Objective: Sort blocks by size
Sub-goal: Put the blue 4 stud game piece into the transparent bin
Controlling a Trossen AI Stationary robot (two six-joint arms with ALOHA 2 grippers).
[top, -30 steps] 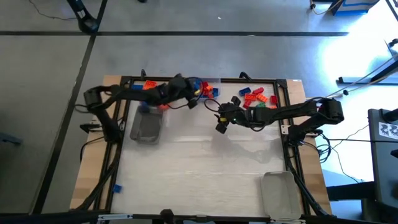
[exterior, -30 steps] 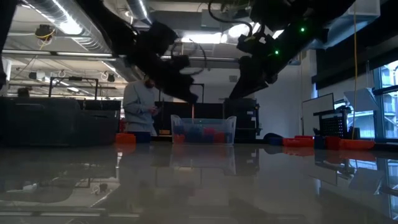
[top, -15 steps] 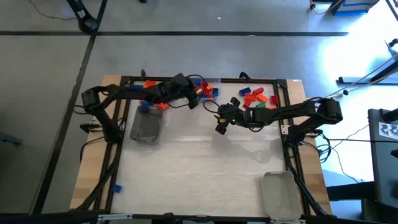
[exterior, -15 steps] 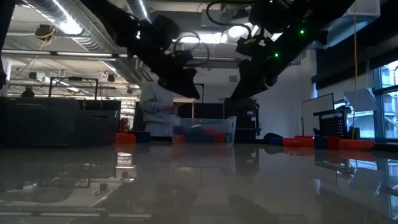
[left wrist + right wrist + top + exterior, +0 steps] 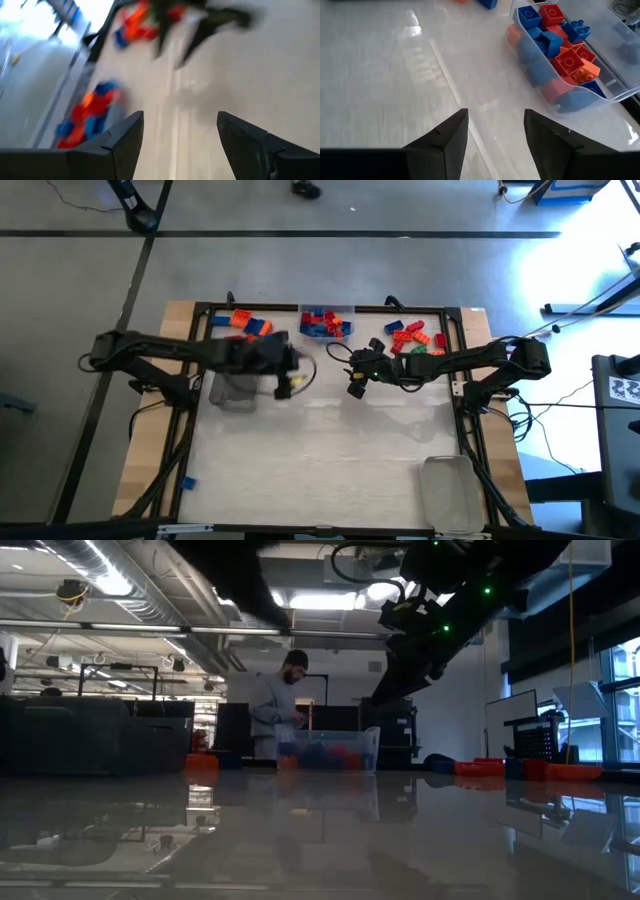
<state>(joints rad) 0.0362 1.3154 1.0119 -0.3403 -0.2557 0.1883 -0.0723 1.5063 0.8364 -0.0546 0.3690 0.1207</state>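
Left pincer (image 5: 292, 385) swung back from blocks (image 5: 325, 323) (now wide, empty), right pincer (image 5: 354, 387) unmoved, part-open.

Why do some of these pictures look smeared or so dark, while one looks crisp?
Left wrist view: motion blur smears the blocks and the far arm. Low view: backlit by ceiling lights, so the arms are silhouettes and the glossy table mirrors the room. High view: strong glare washes out the floor at upper right. Right wrist view: sharp, with bricks clear in the clear tray and soft reflections on the tabletop.

Two dark jointed arms, black cables, green status lights, dark wedge-shaped fingers.
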